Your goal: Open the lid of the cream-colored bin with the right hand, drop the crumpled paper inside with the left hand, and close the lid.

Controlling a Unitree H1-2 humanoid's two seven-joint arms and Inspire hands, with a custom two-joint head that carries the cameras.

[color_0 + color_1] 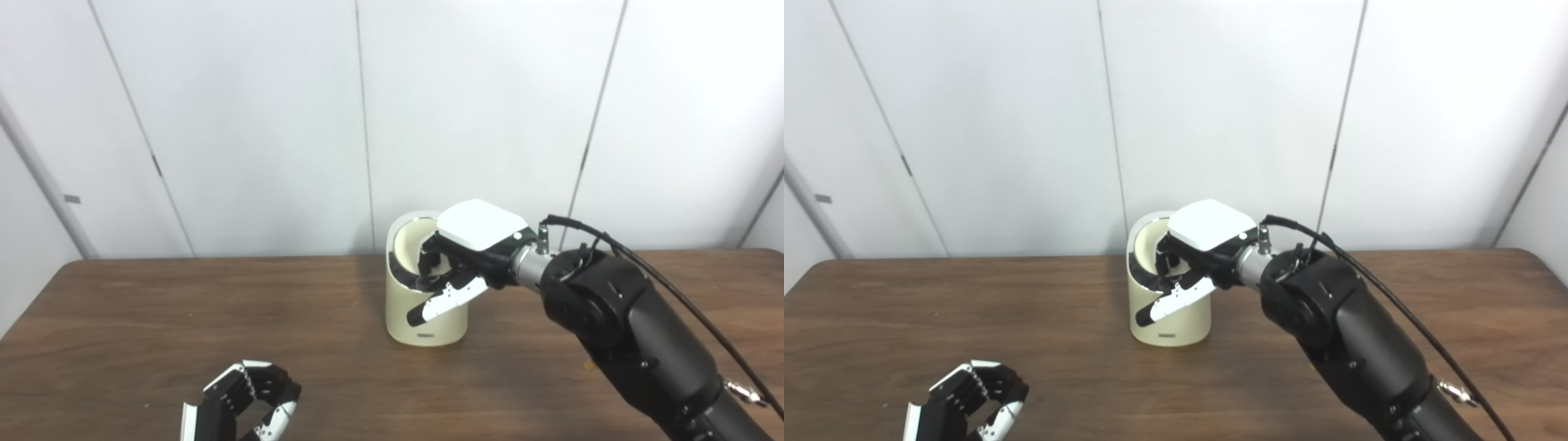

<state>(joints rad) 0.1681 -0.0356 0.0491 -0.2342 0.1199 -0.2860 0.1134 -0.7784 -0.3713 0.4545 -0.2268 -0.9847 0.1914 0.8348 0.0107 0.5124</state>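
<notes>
The cream-colored bin (401, 315) stands upright at the middle of the brown table (153, 318). Its lid (406, 245) is tilted up at the back left, leaving the dark rim and the opening uncovered. My right hand (471, 251) hovers over the bin's top, fingers bent into the opening against the lid and thumb stretched down across the bin's front; it clasps nothing. My left hand (245, 398) rests low at the front left, far from the bin, with fingers loosely curled and nothing visible inside. No crumpled paper shows in either view.
White wall panels (245, 122) rise right behind the table's far edge, close to the bin. My black right arm (631, 331) with its cable crosses the table's right side.
</notes>
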